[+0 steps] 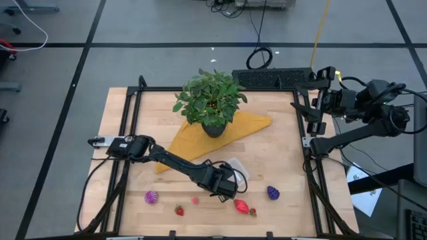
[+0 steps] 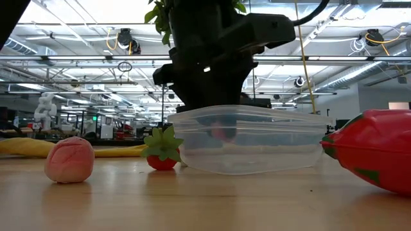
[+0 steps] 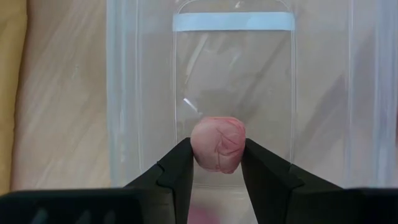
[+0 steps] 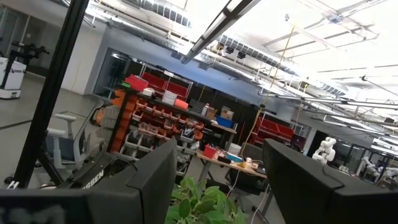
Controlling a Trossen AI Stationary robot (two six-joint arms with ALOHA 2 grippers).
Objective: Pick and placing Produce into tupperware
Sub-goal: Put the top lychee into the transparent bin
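The left gripper's [image 3: 216, 163] jaws are clamped on a pink round toy fruit [image 3: 217, 144], one dark finger [image 3: 177, 171] pressing each side of it. Directly beneath the jaws lies the clear tupperware [image 3: 233, 74], its see-through floor and walls showing the wooden table through them, so the held piece hangs over the container's inside. In the high view this gripper [image 1: 225, 183] sits over the tupperware [image 1: 235, 167] near the front middle of the table [image 1: 280, 140].

The right gripper's [image 4: 217, 180] jaws stand wide apart with nothing between them; that arm is folded back at the table's right rear edge [image 1: 320, 100], well apart from the container.

Loose produce lies on the wood around the left jaws: a second pink round piece [image 1: 195, 199] just beside them on the front side, a small strawberry [image 1: 179, 211] a little farther, a purple knobbly piece [image 1: 151, 197] beyond that, a larger red strawberry-like piece [image 1: 243, 207] close on the front, and another purple piece [image 1: 273, 193] to the other side. Behind the jaws, a potted plant [image 1: 211, 100] stands on a yellow cloth [image 1: 250, 125].
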